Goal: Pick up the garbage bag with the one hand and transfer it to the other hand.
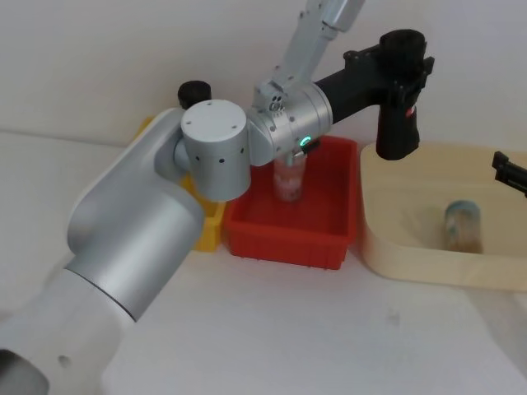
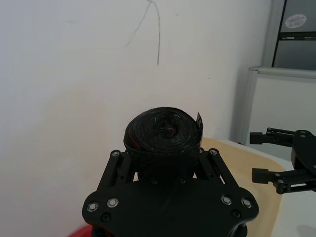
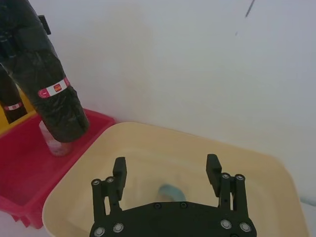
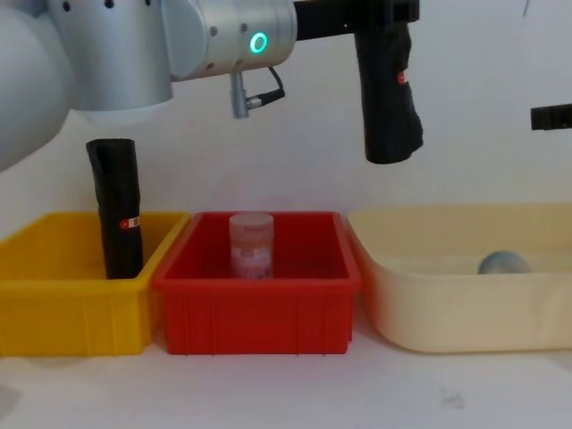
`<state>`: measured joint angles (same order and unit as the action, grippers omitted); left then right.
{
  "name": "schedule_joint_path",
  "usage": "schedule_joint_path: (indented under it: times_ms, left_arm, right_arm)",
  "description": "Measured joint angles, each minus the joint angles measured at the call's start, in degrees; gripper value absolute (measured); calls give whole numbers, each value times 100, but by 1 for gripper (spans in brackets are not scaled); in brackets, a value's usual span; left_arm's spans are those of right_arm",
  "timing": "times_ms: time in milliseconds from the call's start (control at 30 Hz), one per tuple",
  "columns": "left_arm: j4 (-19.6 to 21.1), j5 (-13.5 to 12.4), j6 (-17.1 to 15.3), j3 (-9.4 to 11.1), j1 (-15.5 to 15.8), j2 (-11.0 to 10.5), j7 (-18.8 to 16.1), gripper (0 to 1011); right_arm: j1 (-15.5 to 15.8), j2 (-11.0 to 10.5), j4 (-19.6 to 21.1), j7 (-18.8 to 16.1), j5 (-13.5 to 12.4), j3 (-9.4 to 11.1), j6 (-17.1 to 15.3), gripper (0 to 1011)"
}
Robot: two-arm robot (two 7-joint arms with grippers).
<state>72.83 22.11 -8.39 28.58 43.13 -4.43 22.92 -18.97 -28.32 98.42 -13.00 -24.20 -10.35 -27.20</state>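
Note:
The garbage bag (image 1: 399, 99) is a thick black roll with a small red mark. It hangs upright in the air over the gap between the red bin and the beige tub. My left gripper (image 1: 402, 51), on the green-ringed arm, is shut on its upper end (image 4: 386, 22). The left wrist view looks down on the bag's rolled top (image 2: 163, 136), clamped between the fingers (image 2: 117, 170). My right gripper (image 3: 168, 170) stands open and holds nothing, over the beige tub, to the right of the bag (image 3: 47, 84) and lower. It also shows at the right edge (image 1: 509, 171).
A yellow bin (image 4: 54, 286) holds a slimmer black roll (image 4: 116, 210) standing up. The red bin (image 4: 259, 308) holds a clear jar (image 4: 251, 246). The beige tub (image 4: 465, 304) holds a jar lying down (image 1: 463, 224). A white wall stands close behind.

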Motion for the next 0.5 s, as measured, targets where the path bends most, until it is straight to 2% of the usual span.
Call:
schedule_joint_path:
  times_ms: [67,500]
  left_arm:
    - [-28,2,7,17,18,22,10,460]
    - [-172,14,40,99,111,131,57,460]
  right_arm:
    - [10,-4,0,8,-2,13,1,1001]
    - [80,-46,111,-132,-30,-9,71,1000]
